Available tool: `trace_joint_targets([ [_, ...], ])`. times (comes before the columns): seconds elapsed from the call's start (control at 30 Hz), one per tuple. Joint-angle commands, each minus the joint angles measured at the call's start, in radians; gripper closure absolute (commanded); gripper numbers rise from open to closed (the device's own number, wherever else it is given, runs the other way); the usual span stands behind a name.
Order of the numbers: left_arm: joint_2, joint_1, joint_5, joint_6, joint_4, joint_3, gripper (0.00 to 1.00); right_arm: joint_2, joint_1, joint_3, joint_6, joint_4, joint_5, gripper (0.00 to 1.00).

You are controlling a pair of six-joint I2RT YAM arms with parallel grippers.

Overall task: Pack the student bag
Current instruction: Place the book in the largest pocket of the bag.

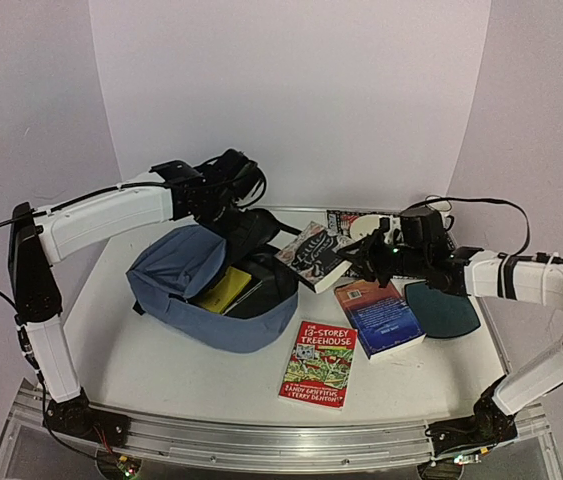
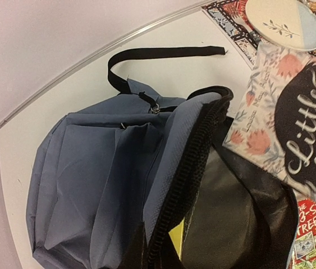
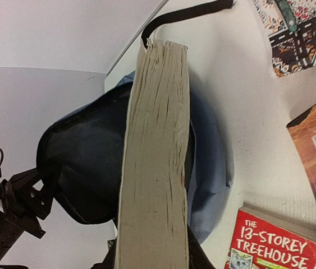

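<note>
The slate-blue student bag (image 1: pixel 176 270) lies at the table's left middle with its mouth open toward the right, and something yellow (image 1: pixel 223 290) shows inside. My left gripper (image 1: pixel 236 210) is shut on the bag's zipper edge (image 2: pixel 194 162) and holds the upper flap raised; in the left wrist view my left gripper (image 2: pixel 152 255) pinches that edge at the bottom. My right gripper (image 1: pixel 359 258) is shut on a floral paperback (image 1: pixel 313 255), which hangs just right of the bag's mouth. In the right wrist view the book's page edge (image 3: pixel 155 157) stands in front of the dark opening (image 3: pixel 82 162).
A red "13-Storey Treehouse" book (image 1: pixel 319 362) lies near the front. A blue and orange book (image 1: pixel 379 317) and a dark oval object (image 1: pixel 443 308) lie at the right. A plate (image 2: pixel 284 22) sits on a patterned mat (image 3: pixel 303 33) at the back. The bag's black strap (image 2: pixel 163 54) trails backward.
</note>
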Motion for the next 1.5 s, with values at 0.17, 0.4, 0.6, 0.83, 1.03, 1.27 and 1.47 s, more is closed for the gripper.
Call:
trace_joint_targets([
  [0.17,-0.105,-0.004,0.033,-0.016,0.050,0.097,1.00,0.125,0.130,0.111,0.109,0.251,-0.069,1.00],
  [0.4,-0.155,-0.003,0.135,-0.043,0.058,0.040,1.00,0.287,0.190,0.244,0.143,0.344,-0.094,1.00],
  [0.6,-0.218,-0.004,0.185,-0.074,0.091,-0.040,1.00,0.461,0.233,0.424,0.165,0.360,-0.142,1.00],
  [0.83,-0.338,-0.004,0.235,-0.116,0.170,-0.168,1.00,0.674,0.273,0.599,0.152,0.324,-0.125,1.00],
  [1.03,-0.405,-0.004,0.264,-0.175,0.197,-0.260,1.00,0.842,0.305,0.774,0.102,0.250,-0.093,1.00],
  [1.27,-0.439,-0.001,0.223,-0.231,0.227,-0.337,1.00,0.904,0.351,0.834,0.032,0.105,0.016,0.95],
  [1.47,-0.438,0.042,0.218,-0.269,0.238,-0.375,1.00,0.826,0.358,0.769,-0.057,0.004,0.047,0.67],
])
